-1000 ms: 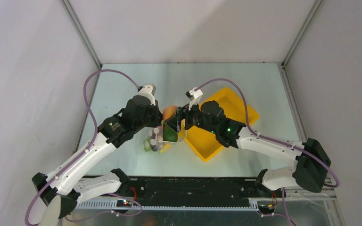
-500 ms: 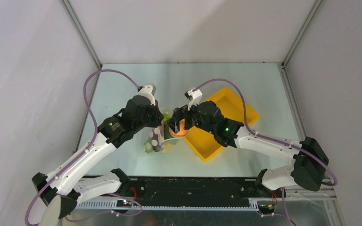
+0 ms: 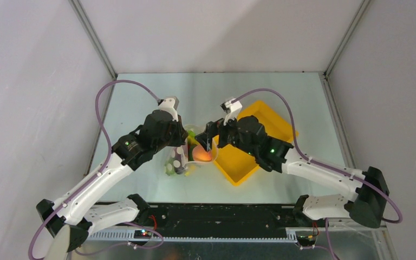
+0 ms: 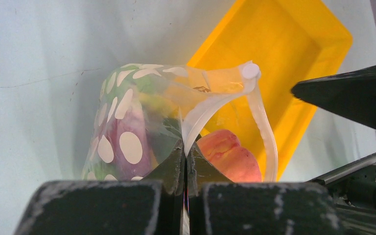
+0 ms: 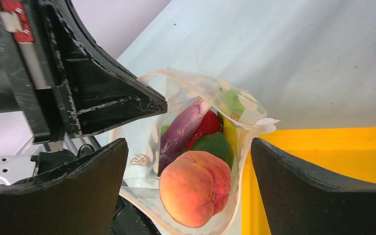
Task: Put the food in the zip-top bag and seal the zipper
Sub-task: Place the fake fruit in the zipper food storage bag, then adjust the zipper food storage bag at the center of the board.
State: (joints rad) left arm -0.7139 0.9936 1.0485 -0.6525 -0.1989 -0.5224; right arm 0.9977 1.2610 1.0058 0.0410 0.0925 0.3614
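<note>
- At the bag's mouth, the left hand [image 4: 185, 152] is pinched fully together on the near rim of the zip-top bag [image 4: 122, 115], holding that edge up off the worktop [image 4: 29, 58].
- From the pinch, the zipper [image 4: 267, 132] runs away as a narrow white strip and loops round, so the mouth gapes open.
- Facing it, the right hand [image 5: 188, 147] has its fingers spread as wide as they go, one to each side of the mouth in its own wrist view, and grips nothing.
- A peach [image 5: 196, 188] sits just inside the rim on top of the other food, clear of both of the right hand's fingers.
- Deeper in lie a purple eggplant [image 5: 181, 129], a red tomato [image 5: 206, 125] and a green round fruit [image 5: 214, 146], packed against each other.
- Through the white-dotted wall in the left wrist view, purple and green shapes show lower in the bag; they are too blurred to name.
- A yellow tray [image 5: 323, 166] lies just beside the bag on the right arm's side; I cannot tell whether the bag's rim touches it.
- Seen from above, the two hands meet over the bag near the middle of the worktop, and the right arm reaches across the tray.
</note>
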